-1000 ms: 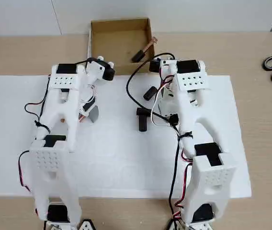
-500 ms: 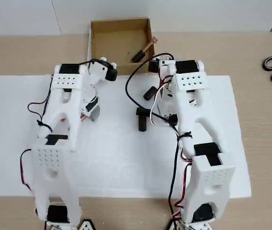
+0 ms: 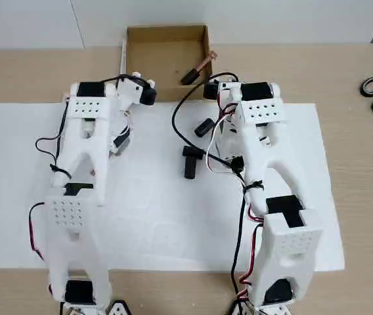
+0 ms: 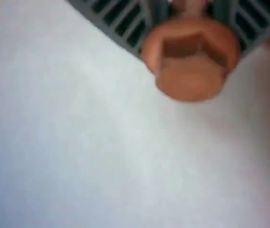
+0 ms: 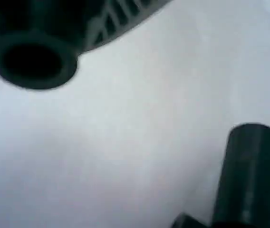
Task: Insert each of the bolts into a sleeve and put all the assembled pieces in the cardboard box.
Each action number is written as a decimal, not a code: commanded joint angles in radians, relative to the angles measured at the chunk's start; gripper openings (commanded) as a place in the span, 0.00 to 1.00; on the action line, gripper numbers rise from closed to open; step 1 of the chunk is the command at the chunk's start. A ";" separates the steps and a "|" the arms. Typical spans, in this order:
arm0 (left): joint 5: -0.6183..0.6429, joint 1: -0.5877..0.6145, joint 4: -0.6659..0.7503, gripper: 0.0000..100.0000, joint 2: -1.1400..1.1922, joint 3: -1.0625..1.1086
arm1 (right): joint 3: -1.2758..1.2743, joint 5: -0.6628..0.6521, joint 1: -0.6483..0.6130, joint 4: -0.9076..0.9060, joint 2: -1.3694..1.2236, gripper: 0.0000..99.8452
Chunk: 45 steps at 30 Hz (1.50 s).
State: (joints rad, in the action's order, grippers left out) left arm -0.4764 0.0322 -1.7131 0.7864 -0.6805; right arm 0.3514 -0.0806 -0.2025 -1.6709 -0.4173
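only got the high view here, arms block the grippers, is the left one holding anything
Observer: Yes. The left wrist view shows an orange bolt clamped in the left gripper, with its head toward the camera.
Operator: ok and the right one
Observer: The right gripper is shut on a black sleeve, whose open end faces the wrist camera.
Operator: anything inside that sleeve yet
Observer: The bore looks dark, and no bolt end shows at its mouth.
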 commanded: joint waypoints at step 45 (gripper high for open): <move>0.781 -0.311 0.361 0.00 -1.556 0.816 | -0.928 0.146 -0.176 0.518 1.537 0.00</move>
State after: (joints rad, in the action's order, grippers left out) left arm 0.2693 -0.2209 -1.4799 -0.7250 0.0744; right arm -0.4173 0.1158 -0.3284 -1.2919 1.0142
